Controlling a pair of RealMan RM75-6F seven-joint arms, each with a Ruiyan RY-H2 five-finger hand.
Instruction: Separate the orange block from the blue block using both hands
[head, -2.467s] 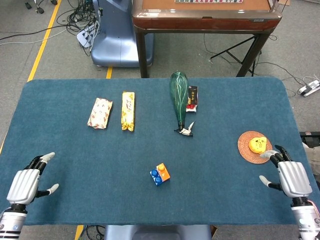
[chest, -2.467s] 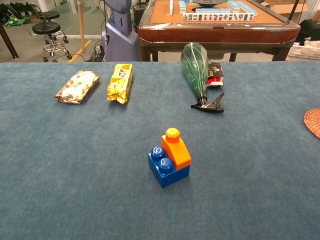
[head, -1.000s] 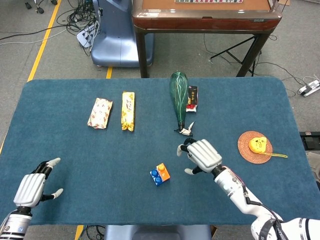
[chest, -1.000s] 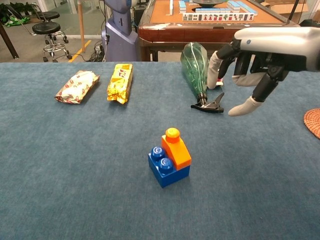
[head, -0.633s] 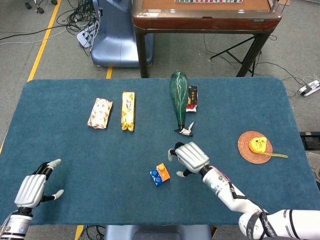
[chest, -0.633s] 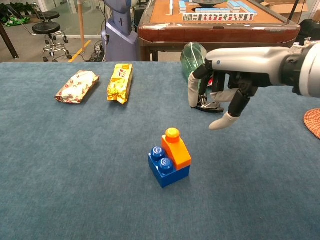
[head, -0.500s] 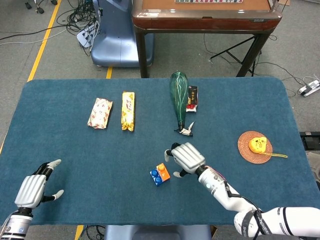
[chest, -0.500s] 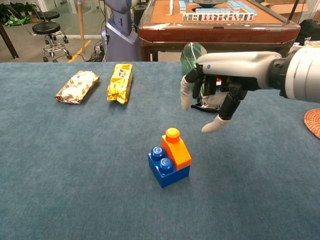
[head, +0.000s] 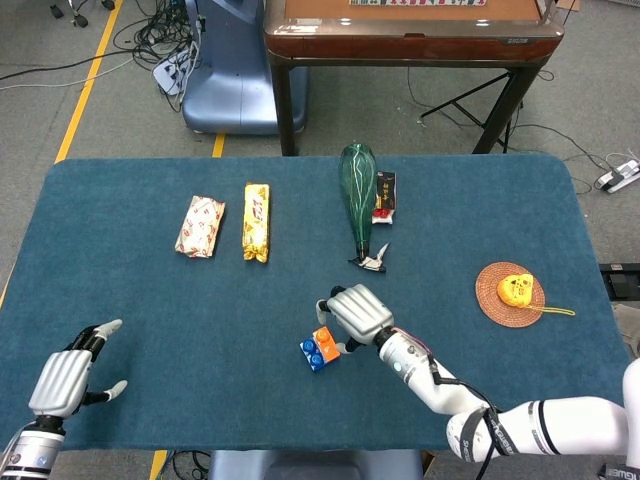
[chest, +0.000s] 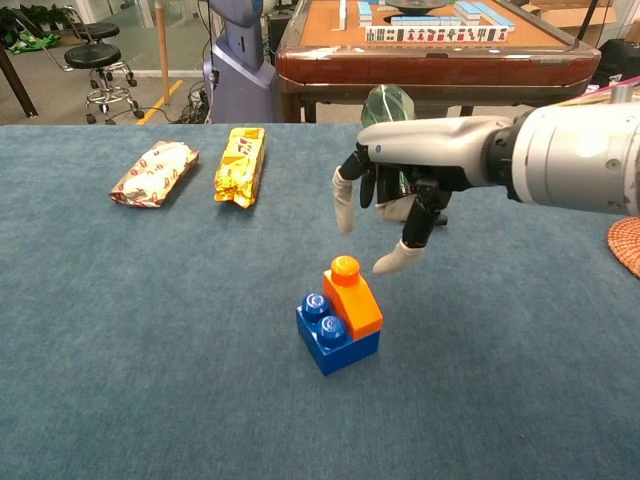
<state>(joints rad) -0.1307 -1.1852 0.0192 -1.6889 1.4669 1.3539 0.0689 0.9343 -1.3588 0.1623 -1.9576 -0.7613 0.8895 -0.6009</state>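
An orange block (chest: 351, 296) sits stacked on a blue block (chest: 337, 340) near the table's front centre; in the head view the orange block (head: 324, 339) and blue block (head: 313, 353) lie just left of my right hand. My right hand (chest: 395, 200) hovers above and behind the blocks with its fingers spread, holding nothing; the head view shows the right hand (head: 357, 312) close over the orange block. My left hand (head: 65, 377) hovers open near the front left corner, far from the blocks. The chest view does not show it.
A green spray bottle (head: 358, 195) lies behind the blocks beside a small dark box (head: 384, 197). Two snack packets, white (head: 200, 226) and yellow (head: 257, 221), lie at back left. A woven coaster (head: 492, 301) bearing a yellow object (head: 516, 290) sits at right.
My right hand has swept from the table's right side leftward and now hangs over the stacked blocks. The left hand has barely shifted. The blocks have not moved.
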